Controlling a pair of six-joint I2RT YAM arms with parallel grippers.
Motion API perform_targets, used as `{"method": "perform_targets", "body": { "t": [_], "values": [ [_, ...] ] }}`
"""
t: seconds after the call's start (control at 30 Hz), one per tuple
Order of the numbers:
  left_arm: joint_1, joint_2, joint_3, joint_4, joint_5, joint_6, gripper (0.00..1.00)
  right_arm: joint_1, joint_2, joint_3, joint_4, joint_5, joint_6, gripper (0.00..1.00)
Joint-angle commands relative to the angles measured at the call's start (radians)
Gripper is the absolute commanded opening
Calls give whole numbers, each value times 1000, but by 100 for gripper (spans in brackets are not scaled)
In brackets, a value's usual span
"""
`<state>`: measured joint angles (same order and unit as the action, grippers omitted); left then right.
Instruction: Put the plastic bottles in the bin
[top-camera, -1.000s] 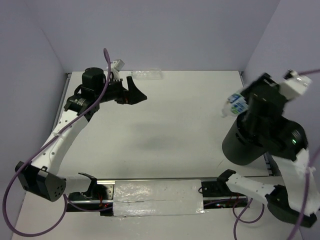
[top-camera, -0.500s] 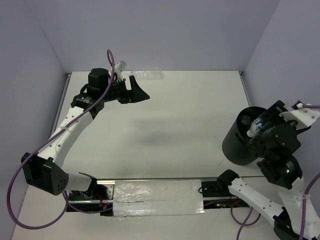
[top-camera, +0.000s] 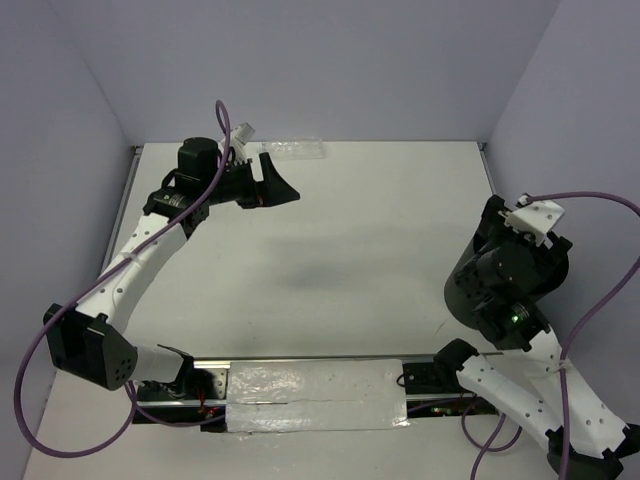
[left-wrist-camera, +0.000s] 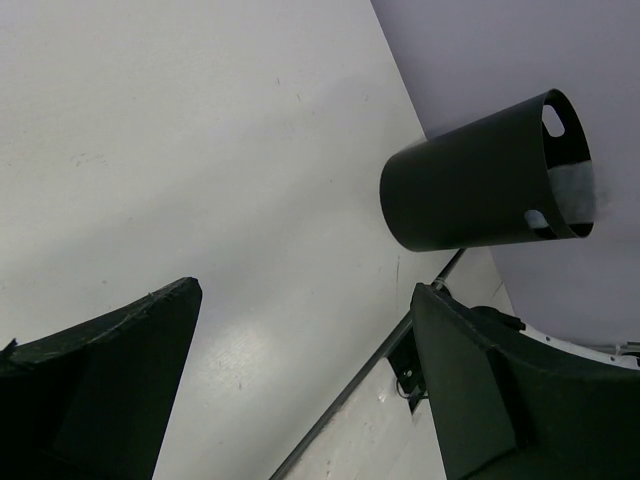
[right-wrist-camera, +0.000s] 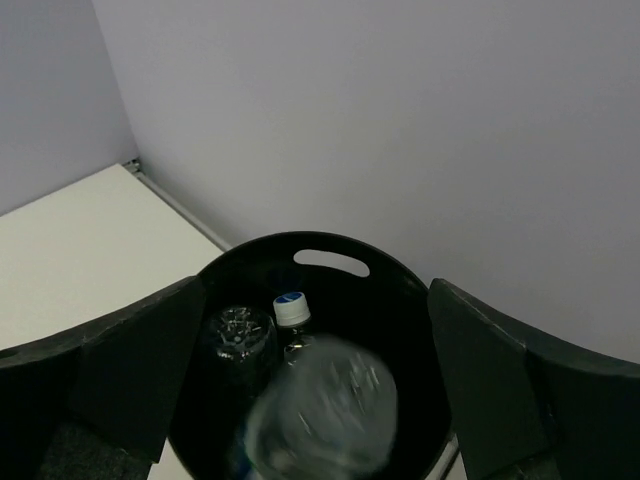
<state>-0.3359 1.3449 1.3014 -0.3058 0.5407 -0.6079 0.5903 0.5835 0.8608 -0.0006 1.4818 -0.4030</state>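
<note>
The black bin sits right under my right gripper, whose fingers stand wide open on either side of its mouth. A clear plastic bottle, blurred, hangs loose between the fingers, inside the bin's rim and touching neither pad. Two more bottles are inside: one showing its white cap, one end-on. In the top view another clear bottle lies by the back wall, just beyond my open, empty left gripper. The left wrist view shows the bin far off across the table.
The right arm's wrist covers most of the bin in the top view. The bin stands near the right wall and the table's right edge. A metal rail with taped sheeting runs along the near edge between the arm bases.
My right arm swung over the bin and its gripper opened, letting go of the labelled bottle, which now drops into the bin. The left arm shifted slightly to the right, then held still.
</note>
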Motion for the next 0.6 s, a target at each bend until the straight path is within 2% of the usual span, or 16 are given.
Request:
{"method": "perform_targets", "body": {
  "t": [0.0, 0.13, 0.23, 0.3, 0.4, 0.5, 0.53, 0.57],
  "values": [
    [5, 19, 4, 34, 19, 3, 99, -3, -8, -5, 281, 248, -178, 100],
    [5, 36, 4, 37, 12, -6, 99, -4, 15, 67, 188, 244, -119, 100],
    [5, 56, 3, 42, 7, -18, 99, -3, 41, 107, 218, 233, -141, 100],
    [5, 69, 1, 48, 1, -30, 99, 2, 68, 124, 278, 227, -215, 100],
    [3, 117, 35, -5, -54, -50, 99, 23, 125, 150, 445, 227, -373, 100],
    [5, 216, 142, -100, -181, -72, 99, 81, 245, 194, 621, 245, -538, 100],
    [5, 247, 210, -169, -256, -75, 99, 121, 315, 205, 775, 250, -594, 100],
    [6, 307, 245, -203, -296, -85, 99, 141, 352, 216, 883, 253, -749, 100]
  ]
}}
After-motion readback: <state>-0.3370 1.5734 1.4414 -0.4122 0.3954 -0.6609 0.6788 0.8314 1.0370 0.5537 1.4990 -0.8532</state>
